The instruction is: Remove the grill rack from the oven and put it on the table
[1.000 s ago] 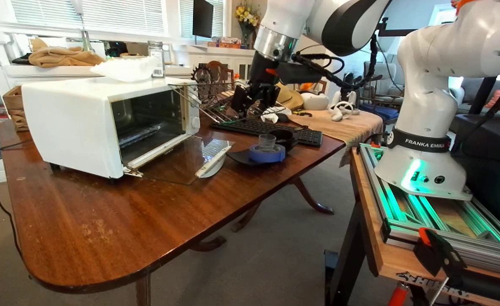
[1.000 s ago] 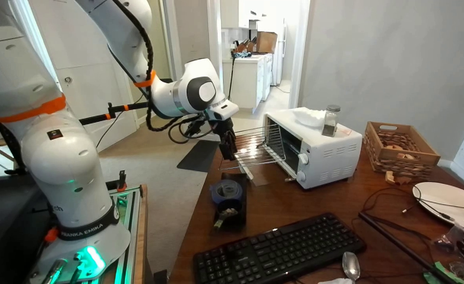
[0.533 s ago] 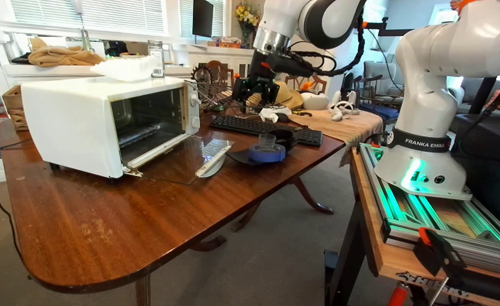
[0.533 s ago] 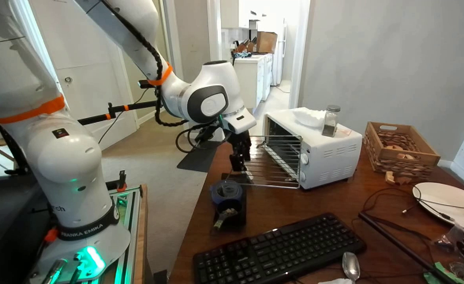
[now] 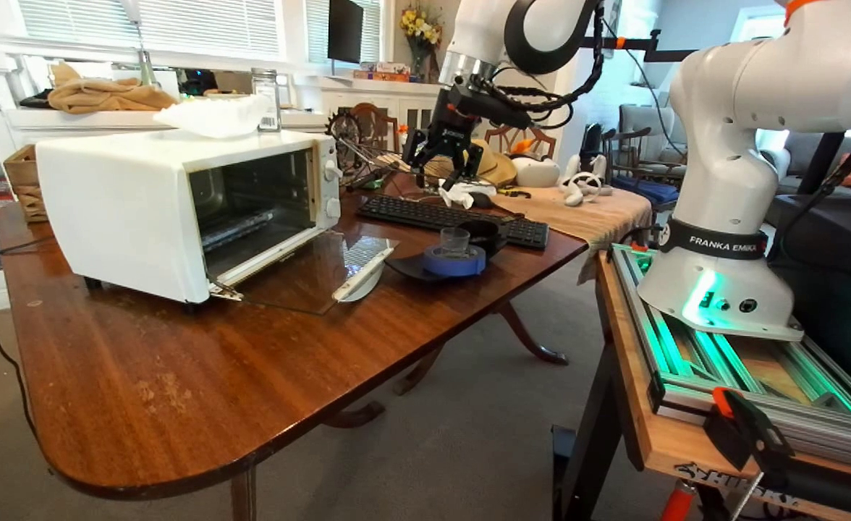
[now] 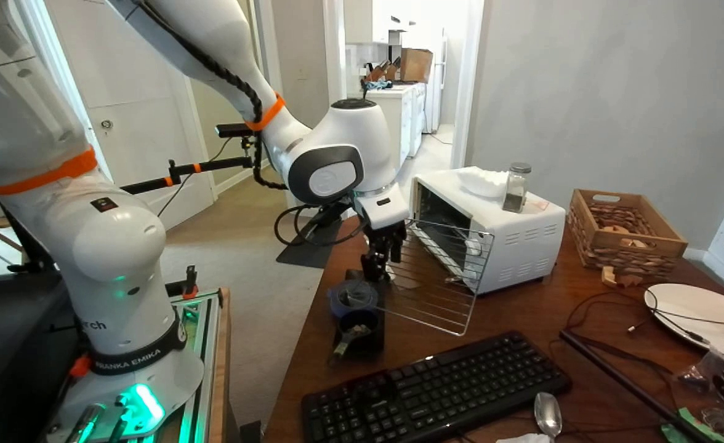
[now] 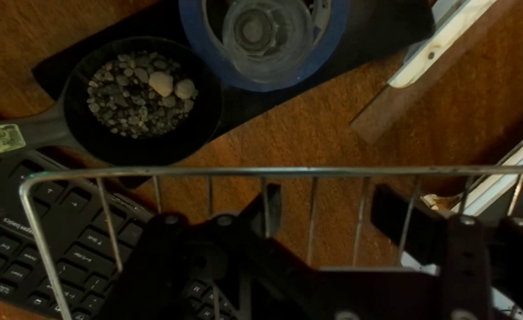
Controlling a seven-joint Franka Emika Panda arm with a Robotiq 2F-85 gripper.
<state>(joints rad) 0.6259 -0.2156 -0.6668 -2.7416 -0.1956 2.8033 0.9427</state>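
Note:
The grill rack (image 6: pixel 442 283), silvery wire, is out of the oven and tilted above the table (image 6: pixel 497 314). Its edge bar (image 7: pixel 288 172) crosses the wrist view. My gripper (image 7: pixel 326 204) is at the rack; its fingers are apart and show beyond the rack's wires. My gripper bears the rack. My gripper also shows over the table in both exterior views (image 5: pixel 441 181) (image 6: pixel 385 261). The white oven (image 5: pixel 129 217) stands with its glass door (image 5: pixel 302 282) lowered; it also shows at the right (image 6: pixel 516 252). The rack is hard to make out against clutter in an exterior view.
Below the rack stand a blue ring (image 7: pixel 201 49) with a clear cup, and a black scoop (image 7: pixel 141 149) of pebbles. A keyboard (image 6: pixel 436 394) and spoon (image 6: pixel 548 415) lie nearby. A jar (image 6: pixel 516 187) stands on the oven. A basket (image 6: pixel 627 258) and plate (image 6: pixel 694 307) are beyond.
My gripper and the rack have moved away from the oven opening towards the keyboard side. The rack has turned, and its near corner now hangs lower, close to the keyboard.

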